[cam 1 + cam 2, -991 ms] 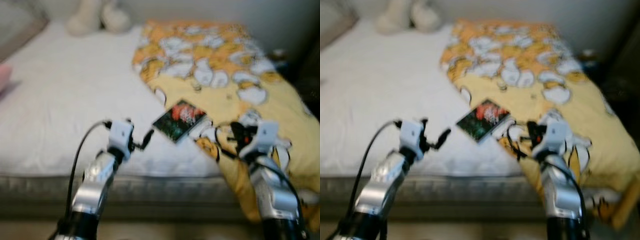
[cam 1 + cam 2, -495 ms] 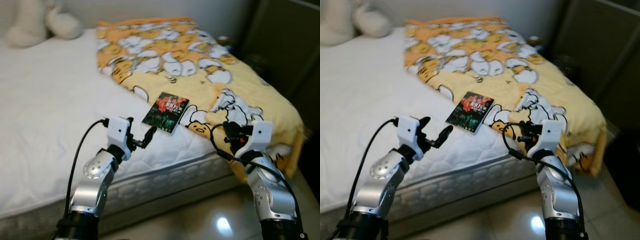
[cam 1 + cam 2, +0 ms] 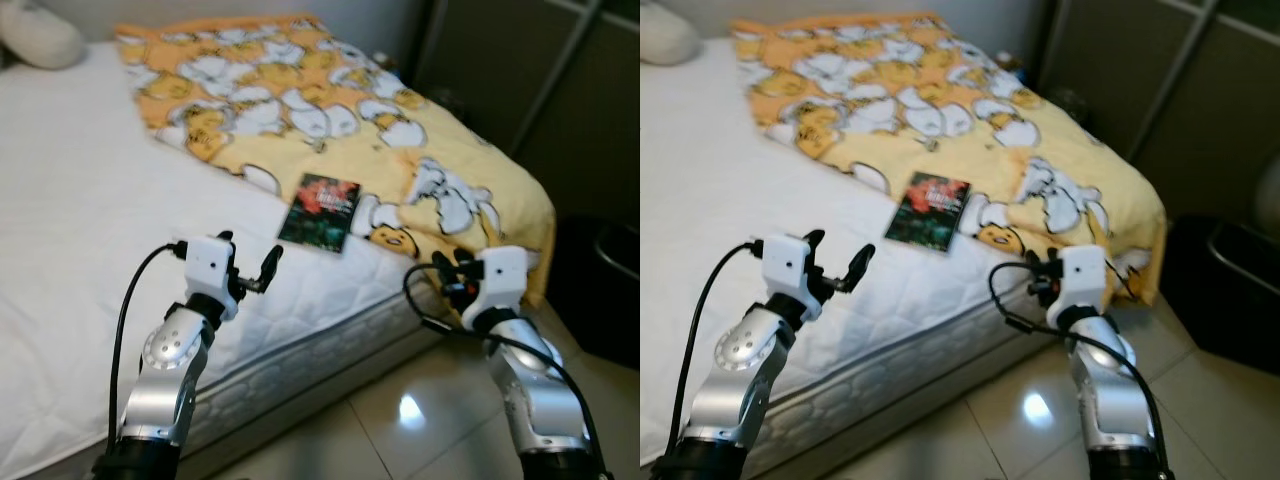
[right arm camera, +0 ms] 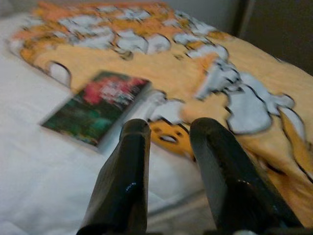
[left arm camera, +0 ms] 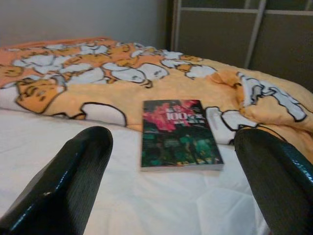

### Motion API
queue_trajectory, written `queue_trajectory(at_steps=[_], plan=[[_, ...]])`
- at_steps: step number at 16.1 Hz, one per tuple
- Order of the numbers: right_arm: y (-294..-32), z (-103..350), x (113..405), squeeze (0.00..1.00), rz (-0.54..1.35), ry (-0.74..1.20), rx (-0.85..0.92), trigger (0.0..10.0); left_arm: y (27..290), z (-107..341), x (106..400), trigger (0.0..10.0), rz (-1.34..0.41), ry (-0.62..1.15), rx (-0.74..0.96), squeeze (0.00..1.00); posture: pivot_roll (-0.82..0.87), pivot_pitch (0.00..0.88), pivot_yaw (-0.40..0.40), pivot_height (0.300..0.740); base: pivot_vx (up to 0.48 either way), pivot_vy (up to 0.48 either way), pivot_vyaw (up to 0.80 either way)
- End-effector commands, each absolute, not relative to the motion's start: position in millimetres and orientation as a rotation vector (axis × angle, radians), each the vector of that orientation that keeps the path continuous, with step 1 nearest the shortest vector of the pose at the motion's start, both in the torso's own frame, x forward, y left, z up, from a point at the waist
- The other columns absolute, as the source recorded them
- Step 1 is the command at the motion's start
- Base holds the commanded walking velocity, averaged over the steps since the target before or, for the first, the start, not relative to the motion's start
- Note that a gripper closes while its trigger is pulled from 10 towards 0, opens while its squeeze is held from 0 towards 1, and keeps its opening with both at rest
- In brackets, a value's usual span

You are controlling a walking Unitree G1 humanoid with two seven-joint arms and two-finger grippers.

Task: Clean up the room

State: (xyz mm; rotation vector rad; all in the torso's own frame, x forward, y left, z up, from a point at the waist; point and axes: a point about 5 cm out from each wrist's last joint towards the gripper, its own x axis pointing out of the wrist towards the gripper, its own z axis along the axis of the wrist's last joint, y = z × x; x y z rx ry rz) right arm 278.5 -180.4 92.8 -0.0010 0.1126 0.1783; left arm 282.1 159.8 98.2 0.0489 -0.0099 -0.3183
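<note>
- One dark-covered paperback book (image 3: pixel 320 209) lies flat ahead of the left gripper (image 3: pixel 250 276), whose fingers are spread wide and empty, well short.
- A flat grasp may slip on the white mattress (image 3: pixel 90 220).
- The right gripper (image 3: pixel 1038 276), fingers narrowly parted, could snag the yellow cartoon-print blanket (image 3: pixel 330 110).

A thin paperback book (image 3: pixel 321 209) with a dark cover, red flowers above and green below, lies flat and closed on the white mattress (image 3: pixel 90 200), near the bed's edge, its far end touching the yellow cartoon-print blanket (image 3: pixel 330 110).
</note>
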Motion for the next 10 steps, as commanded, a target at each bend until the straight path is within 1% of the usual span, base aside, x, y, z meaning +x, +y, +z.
queue_trajectory(at_steps=[1,4,6,10], plan=[[-187.9,99.3,280.4,0.0,0.157,0.088,0.037,10.0,155.7,103.7,281.6,10.0,-0.331,-0.038,0.049,0.0,-0.03,0.0,-0.024,0.74,0.442,0.0,-0.71],[-188.9,97.9,279.6,0.0,0.187,0.098,0.01,10.0,153.9,104.9,284.0,10.0,-0.32,-0.041,0.064,0.0,-0.03,0.0,-0.025,0.74,0.451,0.0,-0.8],[-190.0,98.2,279.8,0.0,0.198,0.095,-0.013,10.0,153.4,106.5,285.4,10.0,-0.32,-0.047,0.058,0.0,-0.03,0.0,-0.028,0.74,0.45,0.0,0.0],[-190.4,98.6,278.4,0.0,0.205,0.093,0.002,10.0,153.8,106.2,285.6,10.0,-0.32,-0.044,0.064,0.0,-0.03,0.0,-0.028,0.74,0.449,0.0,0.0]])
